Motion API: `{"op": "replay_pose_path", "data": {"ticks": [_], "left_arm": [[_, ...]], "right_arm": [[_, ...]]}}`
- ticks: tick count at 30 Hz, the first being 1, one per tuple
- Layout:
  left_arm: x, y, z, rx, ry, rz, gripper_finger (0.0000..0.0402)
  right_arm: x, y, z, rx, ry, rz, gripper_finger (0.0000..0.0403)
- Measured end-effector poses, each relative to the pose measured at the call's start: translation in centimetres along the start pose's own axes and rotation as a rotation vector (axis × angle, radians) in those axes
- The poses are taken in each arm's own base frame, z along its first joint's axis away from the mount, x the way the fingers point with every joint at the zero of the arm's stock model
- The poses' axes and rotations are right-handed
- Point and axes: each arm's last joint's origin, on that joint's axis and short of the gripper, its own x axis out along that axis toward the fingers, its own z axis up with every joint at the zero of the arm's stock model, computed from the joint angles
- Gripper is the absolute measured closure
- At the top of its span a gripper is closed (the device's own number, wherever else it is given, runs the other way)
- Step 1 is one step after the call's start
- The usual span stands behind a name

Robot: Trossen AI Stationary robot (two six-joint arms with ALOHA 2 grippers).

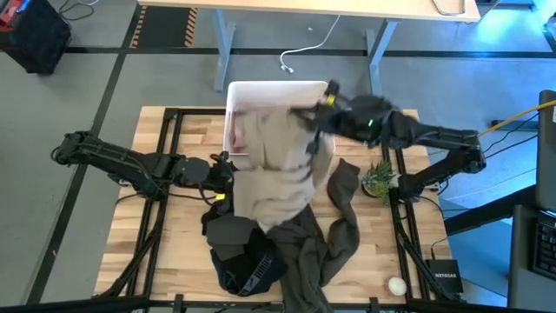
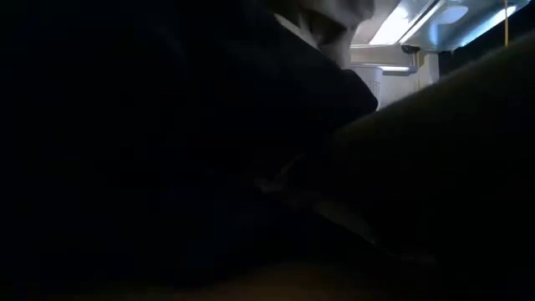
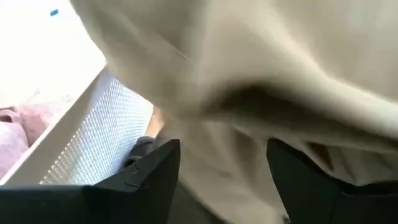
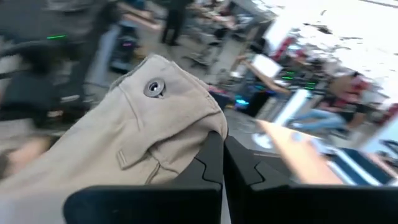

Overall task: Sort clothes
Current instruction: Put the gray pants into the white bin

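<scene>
Khaki trousers (image 4: 143,118) pinched at the waistband by right gripper (image 4: 224,163), held up above white bin (image 1: 261,89), left gripper (image 3: 224,180) part open beneath the cloth.

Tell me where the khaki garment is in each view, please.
High view: khaki garment at centre, held up above the white bin.
Low view: cannot tell, too dark.
Left wrist view: fills the upper right, beside the bin wall.
Right wrist view: waistband with snap, pinched in the right tool.
Shared landmark: the bin.

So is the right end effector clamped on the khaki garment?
Yes, the right end effector is shut on the khaki garment near its snap button.
</scene>
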Motion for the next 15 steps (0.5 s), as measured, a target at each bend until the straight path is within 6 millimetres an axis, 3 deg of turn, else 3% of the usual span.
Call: {"op": "replay_pose_path", "data": {"ticks": [8,15], "left_arm": [[0.0,0.0,0.1,-0.025,-0.012,-0.002,0.0167],[0.0,0.0,0.2,-0.024,-0.02,0.019,0.0167]], "right_arm": [[0.6,-6.1,-1.0,0.014,0.03,-0.202,0.0402],[2.1,-9.3,-2.3,0.048,0.008,-0.324,0.0403]]}}
